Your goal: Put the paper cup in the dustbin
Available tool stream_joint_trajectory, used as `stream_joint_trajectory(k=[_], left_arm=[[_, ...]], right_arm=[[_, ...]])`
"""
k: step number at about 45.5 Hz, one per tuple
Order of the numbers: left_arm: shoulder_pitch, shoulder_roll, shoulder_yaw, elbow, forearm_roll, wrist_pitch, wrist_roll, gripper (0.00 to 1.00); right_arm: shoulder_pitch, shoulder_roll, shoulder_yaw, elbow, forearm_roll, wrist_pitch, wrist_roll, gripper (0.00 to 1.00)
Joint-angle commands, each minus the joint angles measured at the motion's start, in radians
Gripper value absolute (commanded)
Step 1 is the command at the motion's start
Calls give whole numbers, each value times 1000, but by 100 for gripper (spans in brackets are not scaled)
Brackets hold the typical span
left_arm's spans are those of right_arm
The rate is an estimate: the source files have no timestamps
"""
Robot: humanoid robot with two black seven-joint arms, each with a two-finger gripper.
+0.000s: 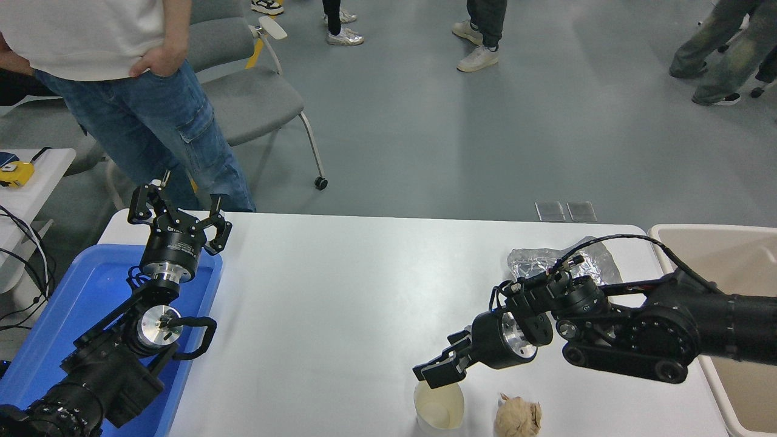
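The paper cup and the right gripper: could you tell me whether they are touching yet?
Cannot tell. In the head view the right gripper overlaps the far rim of the paper cup, so no plain contact or gap shows from above.

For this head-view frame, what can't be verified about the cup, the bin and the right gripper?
- paper cup: base cut off by the bottom edge.
- right gripper: fingers overlap the cup's rim; contact cannot be told.
- dustbin: cut by the right edge, partly behind the right arm; contents unseen.
- foil: near side hidden by the arm.

Matt white paper cup (pixel 438 408) at bottom centre; rough crumpled brown paper ball (pixel 518 417) beside it; shiny wrinkled foil (pixel 561 262) upper right; glossy blue plastic tray (pixel 73 303) left.
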Motion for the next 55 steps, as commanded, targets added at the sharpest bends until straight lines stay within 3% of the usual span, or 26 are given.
stream_joint_trajectory(k=[1,9,46,49,53,55], left_arm=[[0,0,0,1,0,0,-1,100],[0,0,0,-1,0,0,-1,100],[0,0,0,-1,0,0,-1,100],[0,0,0,-1,0,-1,0,100],[0,0,0,-1,0,0,1,100],[0,0,0,-1,0,-1,1,100]], right_arm=[[15,9,-43,-23,-64,-2,20,99],[20,-30,-44,14,-82,-1,69,100],[-16,-22,-58,13,-121,2,79,98],[-16,-22,-58,13,-122,1,79,90],[-20,-24,-57,13,-133,-1,79,86],[-20,-22,-58,13,-137,-1,79,78]])
